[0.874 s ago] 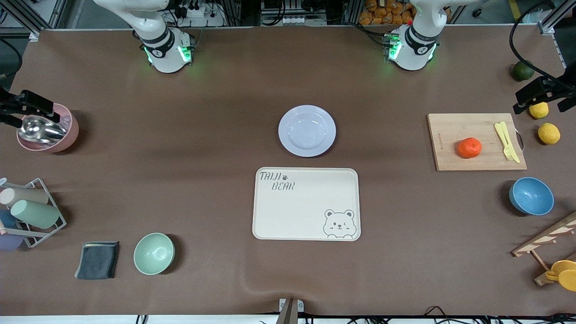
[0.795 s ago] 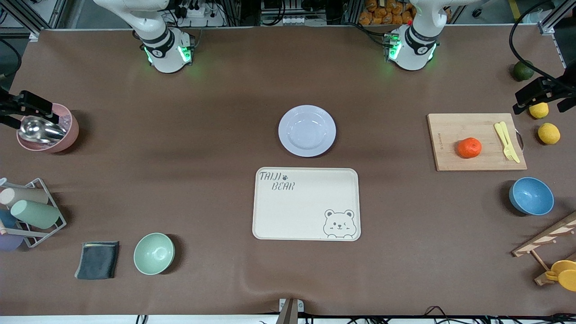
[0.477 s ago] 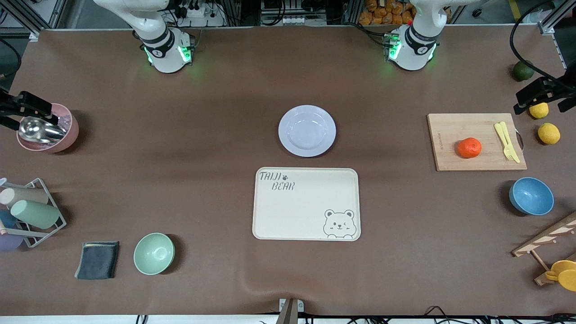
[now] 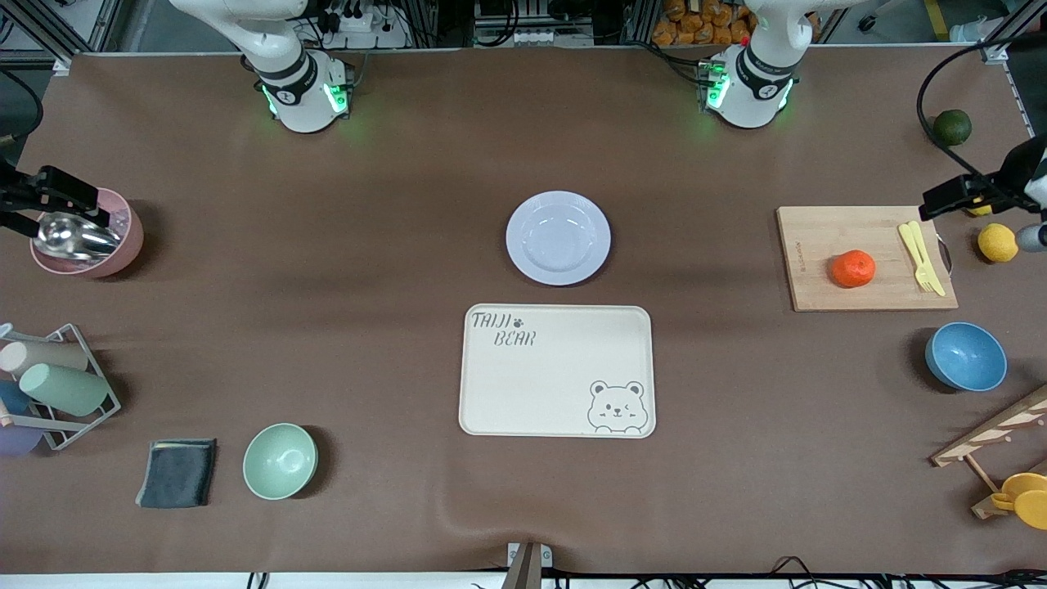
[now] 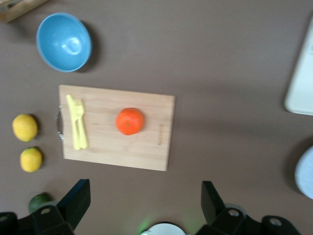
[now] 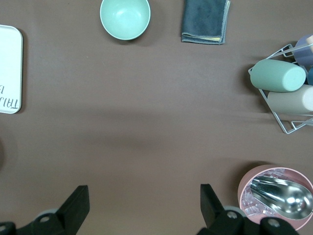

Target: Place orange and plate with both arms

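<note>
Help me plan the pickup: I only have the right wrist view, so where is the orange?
Observer: The orange lies on the cutting board, toward the left arm's end.
Operator: My right gripper hangs open by the pink bowl. And the left gripper?
Observer: It is open too, over the table at the board's edge.
Operator: Where's the plate?
Observer: Mid-table, empty, farther from the front camera than the tray.

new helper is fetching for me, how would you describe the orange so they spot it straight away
Find the wooden cutting board toward the left arm's end of the table. The orange sits on it beside a pale yellow fork and knife. It is the only red-orange fruit: the lemons are yellow and lie off the board on the brown mat.
</note>
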